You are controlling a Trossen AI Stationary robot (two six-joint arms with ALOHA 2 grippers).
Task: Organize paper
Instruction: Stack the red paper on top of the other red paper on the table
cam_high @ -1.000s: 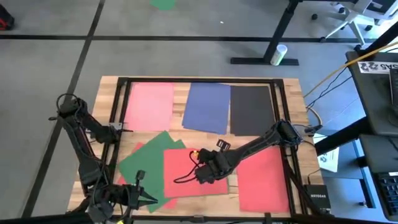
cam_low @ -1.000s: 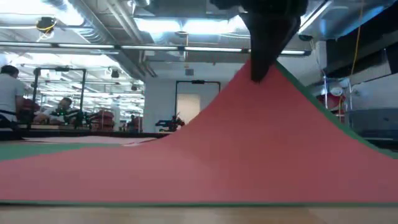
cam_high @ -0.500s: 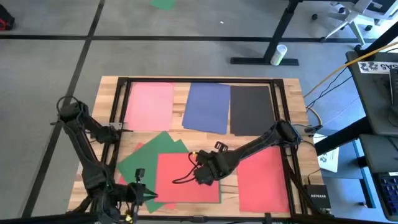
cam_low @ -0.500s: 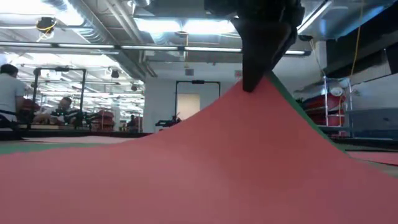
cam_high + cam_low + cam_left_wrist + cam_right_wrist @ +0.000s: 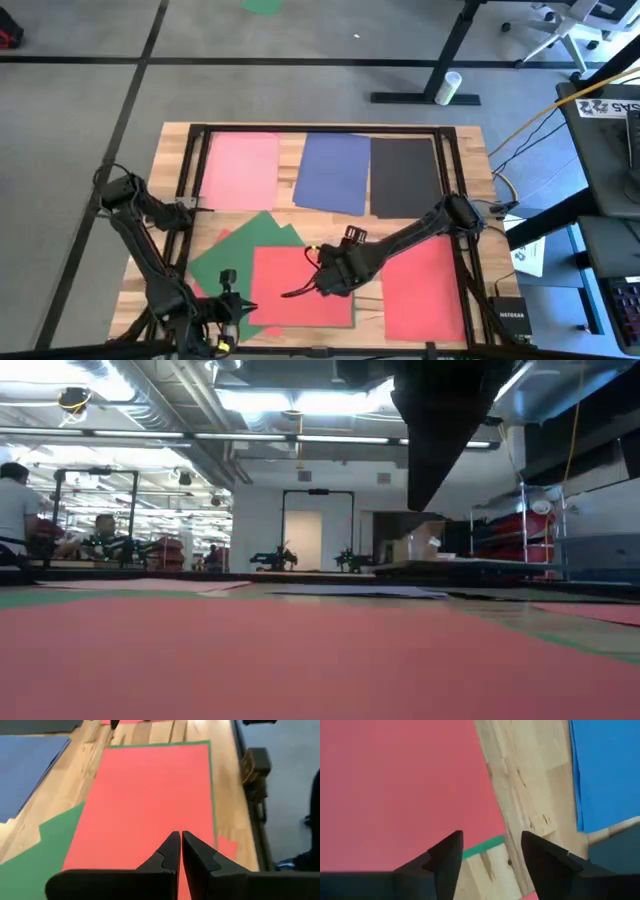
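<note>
Currently the paper lies spread over the counter (image 5: 470, 190): a pink sheet (image 5: 240, 170), a blue sheet (image 5: 335, 172) and a black sheet (image 5: 405, 176) side by side along the far edge, and a red sheet (image 5: 425, 290) near the right rail. Nearest the front edge, another red sheet (image 5: 295, 288) lies flat on green sheets (image 5: 235, 262), which show past its left side and as a thin strip along its right edge.

The right end effector (image 5: 322, 280) hangs just above that front red sheet's right edge, fingers spread, gripping nothing. The left end effector (image 5: 240, 309) sits low at the front left, over the green sheets, fingers pressed together and empty.

Judgement: the front red sheet is not squared with the stack beneath. To do the step well, pinch one sheet only at a free edge and slide it flat.

Open room is slight: bare wood shows mainly between the two red sheets, and the dark frame bounds the counter.
</note>
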